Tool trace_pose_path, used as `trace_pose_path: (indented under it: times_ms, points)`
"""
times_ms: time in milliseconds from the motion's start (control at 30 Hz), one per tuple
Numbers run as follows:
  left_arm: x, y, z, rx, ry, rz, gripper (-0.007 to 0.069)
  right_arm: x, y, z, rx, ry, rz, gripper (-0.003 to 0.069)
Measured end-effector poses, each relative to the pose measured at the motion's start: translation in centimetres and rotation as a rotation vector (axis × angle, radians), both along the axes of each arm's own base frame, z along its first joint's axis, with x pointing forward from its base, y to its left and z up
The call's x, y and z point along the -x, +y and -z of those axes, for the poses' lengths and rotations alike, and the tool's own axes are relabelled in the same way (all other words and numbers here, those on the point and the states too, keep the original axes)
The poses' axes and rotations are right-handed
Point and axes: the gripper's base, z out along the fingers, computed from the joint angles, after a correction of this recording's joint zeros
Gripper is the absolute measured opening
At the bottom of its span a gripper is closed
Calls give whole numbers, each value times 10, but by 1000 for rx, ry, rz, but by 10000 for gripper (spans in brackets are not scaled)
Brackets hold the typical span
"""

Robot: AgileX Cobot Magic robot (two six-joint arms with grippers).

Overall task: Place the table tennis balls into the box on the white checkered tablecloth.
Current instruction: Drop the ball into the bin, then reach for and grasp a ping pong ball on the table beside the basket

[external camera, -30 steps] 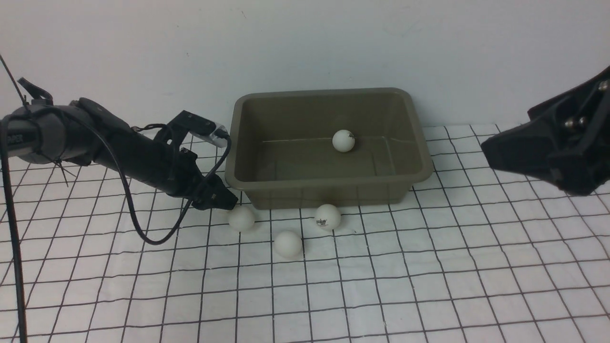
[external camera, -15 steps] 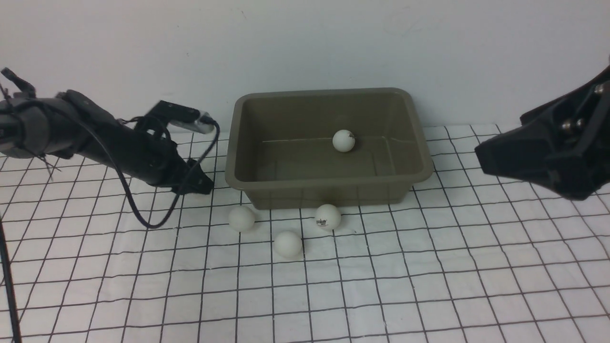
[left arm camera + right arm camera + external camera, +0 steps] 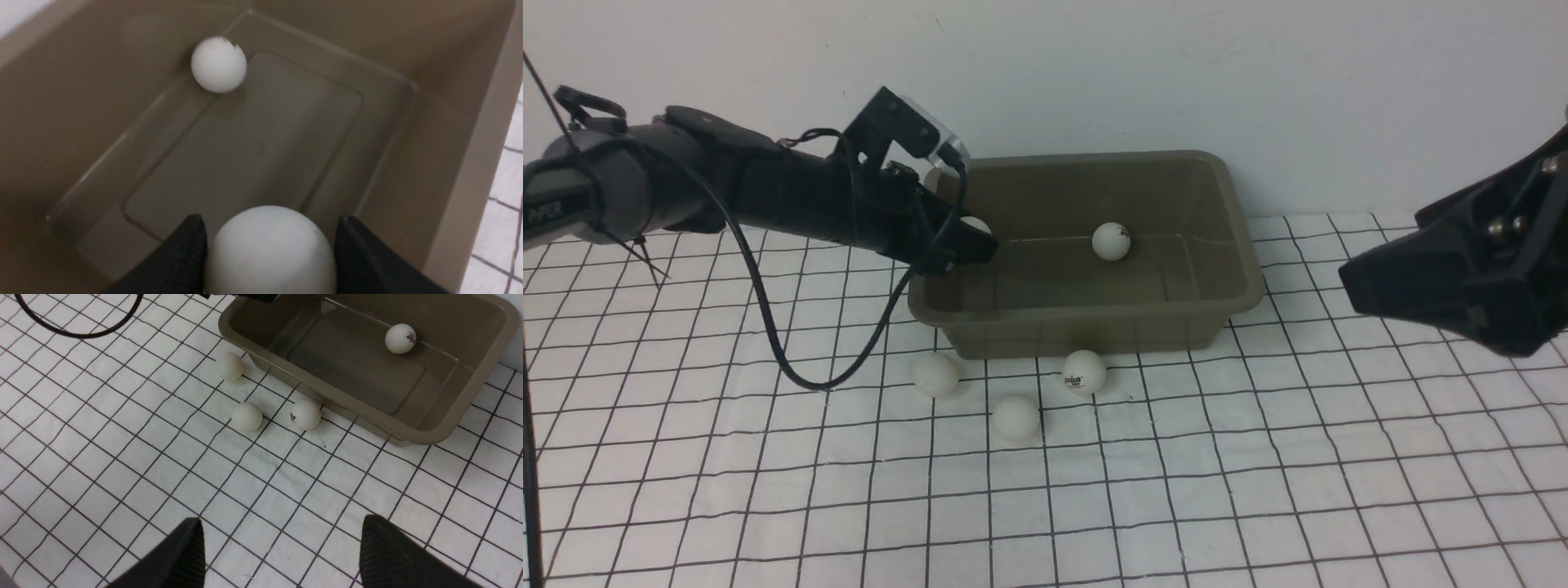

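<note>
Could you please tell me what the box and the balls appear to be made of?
The box is probably moulded plastic: olive-brown, rounded corners, dull sheen inside. The balls look like plastic: matte white, no glare, one with a printed logo.

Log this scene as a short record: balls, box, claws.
left claw: closed on held ball, above the box interior
right claw: open, empty, over the tablecloth
ball in box: one, by the far wall
balls on cloth: three, in front of the box
</note>
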Motion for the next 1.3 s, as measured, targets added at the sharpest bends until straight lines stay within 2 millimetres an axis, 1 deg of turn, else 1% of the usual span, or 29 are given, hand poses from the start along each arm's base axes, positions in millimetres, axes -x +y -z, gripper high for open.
trace_pose_path:
  times_ms: [67,133,167,233,333,400,433,500,533,633,833,933,967,1033,1067,1167,1200,1233,1267,1300]
  points:
    - [0,-1,3,-6,12,-3,379,1,0,0,0,7,-2,463]
    - [0,0,1,8,37,-38,436,1,0,1,-1,15,-5,463]
    - [0,1,-2,18,54,-65,463,1,0,1,-1,16,-5,463]
    - [3,8,-15,10,74,-108,494,1,0,1,1,19,-6,463]
    - [14,30,-45,-69,70,-174,490,2,0,2,5,26,-8,463]
    - [20,46,-56,-117,103,-225,475,2,0,2,9,29,-11,463]
    - [27,57,-63,-150,137,-252,462,2,0,2,11,29,-13,463]
    - [36,69,-69,-176,208,-285,446,2,0,2,11,30,-14,463]
    - [40,72,-70,-178,241,-294,440,2,0,2,11,29,-15,463]
    - [49,76,-70,-168,324,-303,433,2,0,2,12,29,-15,463]
    - [67,73,-66,-128,446,-285,426,2,0,2,14,27,-18,463]
    - [80,70,-66,-101,495,-269,426,2,0,2,17,24,-22,463]
    - [80,70,-66,-101,495,-269,426,2,0,2,18,23,-23,463]
    - [99,69,-61,-93,539,-267,426,2,0,2,20,21,-26,463]
    - [110,69,-60,-93,535,-283,426,2,0,2,20,21,-26,463]
    - [127,70,-51,-93,485,-329,426,2,0,2,20,20,-26,463]
    - [129,70,-47,-88,470,-341,426,2,0,2,19,21,-26,463]
    - [129,70,-48,-79,451,-354,426,2,0,2,19,21,-26,463]
    - [134,68,-40,-64,426,-365,426,2,0,2,19,21,-26,463]
    - [134,66,-35,-54,375,-378,426,2,0,2,19,21,-26,463]
